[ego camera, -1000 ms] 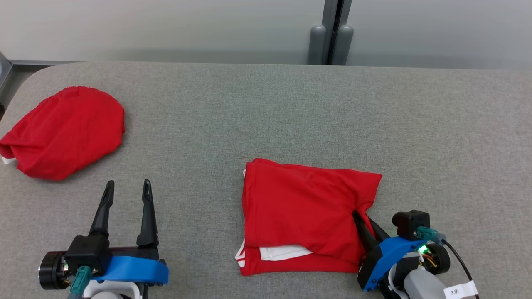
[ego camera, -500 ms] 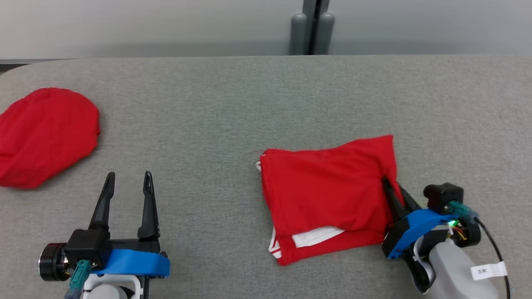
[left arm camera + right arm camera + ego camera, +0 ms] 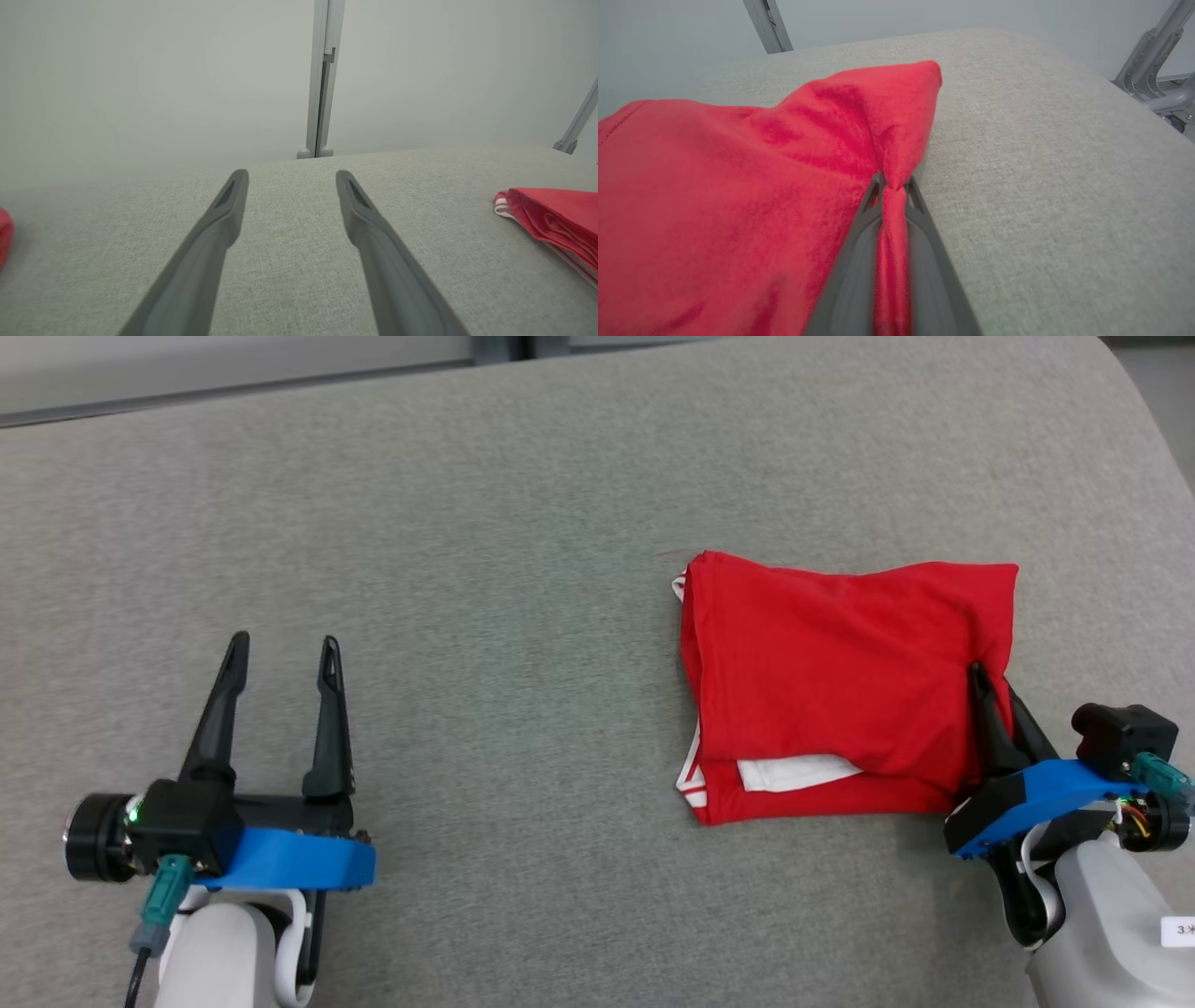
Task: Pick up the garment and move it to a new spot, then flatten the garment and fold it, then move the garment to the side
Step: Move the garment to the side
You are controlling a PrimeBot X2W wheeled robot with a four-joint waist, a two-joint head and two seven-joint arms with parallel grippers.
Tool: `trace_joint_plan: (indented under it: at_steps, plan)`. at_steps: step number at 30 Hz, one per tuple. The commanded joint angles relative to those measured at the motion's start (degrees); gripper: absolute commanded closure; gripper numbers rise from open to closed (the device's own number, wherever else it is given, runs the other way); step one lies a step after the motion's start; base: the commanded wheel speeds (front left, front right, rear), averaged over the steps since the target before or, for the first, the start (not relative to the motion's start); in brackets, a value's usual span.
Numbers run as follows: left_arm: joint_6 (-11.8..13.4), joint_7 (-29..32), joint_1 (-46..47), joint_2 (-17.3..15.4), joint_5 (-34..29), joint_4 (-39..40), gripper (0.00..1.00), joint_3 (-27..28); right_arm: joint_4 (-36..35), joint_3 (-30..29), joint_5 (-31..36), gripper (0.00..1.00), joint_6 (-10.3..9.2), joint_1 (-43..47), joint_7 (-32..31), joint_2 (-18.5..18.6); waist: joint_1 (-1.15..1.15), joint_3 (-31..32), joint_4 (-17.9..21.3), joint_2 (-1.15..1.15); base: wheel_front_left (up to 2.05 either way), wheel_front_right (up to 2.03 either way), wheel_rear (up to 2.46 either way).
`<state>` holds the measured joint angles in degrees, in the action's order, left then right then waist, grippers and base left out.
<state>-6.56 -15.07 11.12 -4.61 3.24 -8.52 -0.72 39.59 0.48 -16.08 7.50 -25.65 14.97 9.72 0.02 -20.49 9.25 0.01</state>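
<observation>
The garment [image 3: 831,681] is a folded red piece with white trim at its near-left corner, lying on the grey table at the right. My right gripper [image 3: 988,679] is shut on its right edge; in the right wrist view red cloth [image 3: 738,200] is bunched and pinched between the two fingers of that gripper [image 3: 892,183]. The garment's left edge [image 3: 551,221] shows at the right of the left wrist view. My left gripper [image 3: 282,651] stands open at the lower left over bare table, far from the garment; between its spread fingers [image 3: 289,176] there is nothing.
The grey padded table [image 3: 485,523] stretches wide; its rounded right end [image 3: 1144,411] lies just beyond the garment. A sliver of another red cloth [image 3: 3,235] sits at the far left. A grey post [image 3: 322,79] stands behind the table's far edge.
The head camera has swung right and down, so the other red cloth has left the view. My right gripper has dragged the garment toward the table's right end. The left gripper stayed open.
</observation>
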Motion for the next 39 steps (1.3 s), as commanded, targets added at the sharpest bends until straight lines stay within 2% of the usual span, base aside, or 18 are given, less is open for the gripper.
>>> trace_joint_plan:
  at_steps: [1, 7, 14, 18, 24, 34, 39]
  plan:
    - [-0.2, -0.1, 1.4, -0.5, -0.3, 0.6, 0.00, 0.0, -0.8, -0.5, 0.5, 1.00, -0.01, 0.6, 0.3, 0.2, -0.02, -0.7, 1.0, -0.01, 0.00, 0.00, 0.00]
    - [-0.3, -0.1, 3.5, -1.9, -0.8, 1.6, 0.00, 0.2, -4.4, -1.2, 1.5, 1.00, -0.01, 0.3, 0.3, 0.2, -0.02, -3.3, 3.7, -0.01, 0.00, 0.00, 0.00]
    - [-0.5, -0.1, 5.7, -2.1, -0.9, 2.7, 0.00, -0.5, -7.3, 1.0, 3.6, 1.00, 0.00, -5.1, 0.3, 2.3, -0.02, -5.8, 2.3, -0.01, 0.00, 0.00, 0.00]
    - [-0.4, -0.1, 6.9, -2.2, -1.0, 4.0, 0.00, -0.7, -6.4, 2.8, 4.3, 1.00, 0.00, -11.7, 0.2, 5.3, -0.02, -8.0, 0.4, -0.01, 0.00, 0.00, 0.00]
    - [-0.4, -0.1, 8.4, -2.2, -1.2, 6.9, 0.00, -1.1, -2.9, 2.9, 4.6, 1.00, 0.00, -22.3, -2.4, 11.7, -0.02, -12.0, -2.2, -0.01, 0.00, 0.00, 0.00]
    - [-0.1, -0.1, 10.4, -2.4, -1.5, 11.4, 0.00, -1.6, 8.8, 0.1, 3.2, 1.00, -0.01, -33.0, -6.7, 23.4, -0.02, -18.2, -4.3, -0.01, 0.00, 0.00, 0.00]
    - [0.1, -0.1, 10.9, -2.8, -1.7, 12.7, 0.00, -1.7, 13.6, 0.4, 3.4, 1.00, -0.01, -36.4, -5.8, 25.4, -0.02, -19.7, -4.0, -0.01, 0.00, 0.00, 0.00]
